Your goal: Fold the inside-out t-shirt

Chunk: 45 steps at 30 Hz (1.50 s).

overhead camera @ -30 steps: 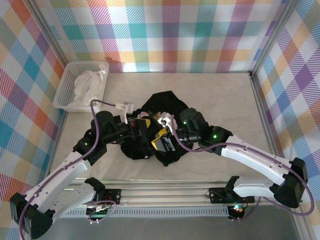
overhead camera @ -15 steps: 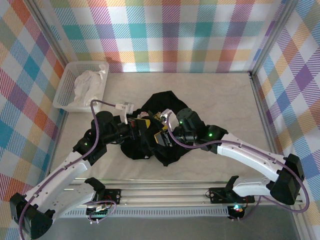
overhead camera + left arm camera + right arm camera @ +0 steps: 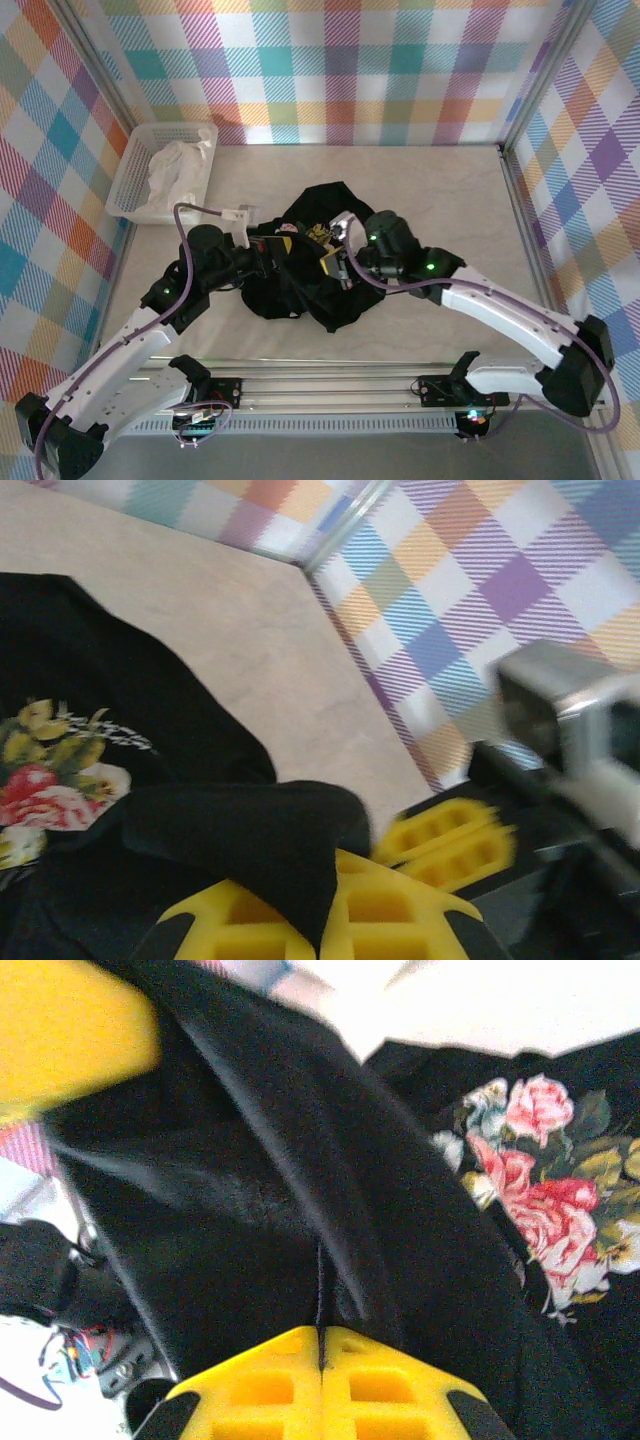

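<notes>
I take the basket (image 3: pixel 128 178) as my landmark; it holds a white cloth (image 3: pixel 178 168). The t-shirt (image 3: pixel 300 302) lies bunched on the table (image 3: pixel 450 190), right of the basket and nearer to the arm bases, well apart from it. It is a dark rumpled heap rather than a flat spread.

From overhead, both grippers meet over the heap. The left gripper (image 3: pixel 288 252) comes in from the basket's side, and the right gripper (image 3: pixel 330 263) comes from the side away from the basket. The two are just beside each other.

On my left wrist view the left gripper (image 3: pixel 335 908) has its yellow fingers (image 3: pixel 230 930) pressed together, with a fold of black cloth pinched between them and draped over their tips. A flower print (image 3: pixel 45 785) in red, white and yellow shows on the shirt beyond that fold. The right gripper (image 3: pixel 445 842) shows as a blurred yellow shape just past the fold.

On my right wrist view the right gripper (image 3: pixel 320 1345) has its fingers (image 3: pixel 250 1390) closed flat against each other. A ridge of black cloth runs straight down into the seam between them, so I read it as a pinch on the shirt. The rose print (image 3: pixel 540 1195) sits further along the cloth. The left gripper (image 3: pixel 70 1030) appears as a blurred yellow block at the upper corner, touching the same cloth.
</notes>
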Motion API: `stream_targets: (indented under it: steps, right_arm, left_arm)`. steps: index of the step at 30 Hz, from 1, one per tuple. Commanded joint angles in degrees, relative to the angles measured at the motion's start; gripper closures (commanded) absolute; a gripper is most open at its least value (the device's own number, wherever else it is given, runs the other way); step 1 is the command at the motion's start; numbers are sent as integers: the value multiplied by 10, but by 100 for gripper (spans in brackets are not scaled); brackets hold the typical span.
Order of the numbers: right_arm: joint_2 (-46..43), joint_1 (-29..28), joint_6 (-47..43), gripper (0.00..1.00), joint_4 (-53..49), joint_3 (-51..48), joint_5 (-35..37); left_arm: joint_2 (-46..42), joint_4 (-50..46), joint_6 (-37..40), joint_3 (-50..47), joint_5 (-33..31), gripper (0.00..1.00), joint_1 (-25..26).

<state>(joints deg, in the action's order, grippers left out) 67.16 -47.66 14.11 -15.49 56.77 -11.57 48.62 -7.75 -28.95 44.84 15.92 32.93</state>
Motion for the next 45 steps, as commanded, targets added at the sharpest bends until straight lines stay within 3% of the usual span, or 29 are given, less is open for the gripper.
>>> stream_targets:
  steps: [1, 6, 11, 15, 21, 24, 29, 36, 38, 42, 45]
  right_arm:
    - [-53, 38, -11, 100, 55, -14, -103]
    - [-74, 80, -17, 100, 108, -22, -196]
    - [-56, 107, -20, 100, 173, -12, -281]
    - [-29, 121, -23, 100, 186, 10, -332]
    - [-14, 128, -40, 100, 152, 27, -329]
    - [-8, 129, -38, 100, 148, 29, -329]
    - [-1, 129, -36, 100, 133, 35, -314]
    - [7, 128, -22, 100, 125, 42, -310]
    - [6, 128, -21, 100, 121, 45, -306]
    - [-1, 129, -30, 100, 108, 46, -308]
    - [-5, 129, -45, 100, 90, 48, -307]
  left_arm:
    - [-1, -37, -2, 19, -63, 100, -11]
    - [0, -45, 8, 14, -69, 98, -11]
    - [10, -29, 24, 3, -20, 93, -9]
    - [16, -69, 41, 8, -49, 85, -8]
    - [3, -161, 89, 34, -140, 51, 3]
    - [-15, -176, 117, 48, -154, 44, 21]
    - [-39, -155, 152, 64, -122, 46, 68]
    - [8, -119, 179, 98, 7, 55, 116]
    - [21, -125, 183, 103, -5, 55, 125]
    - [41, -155, 183, 102, -99, 38, 128]
    - [63, -157, 190, 93, -124, 33, 127]
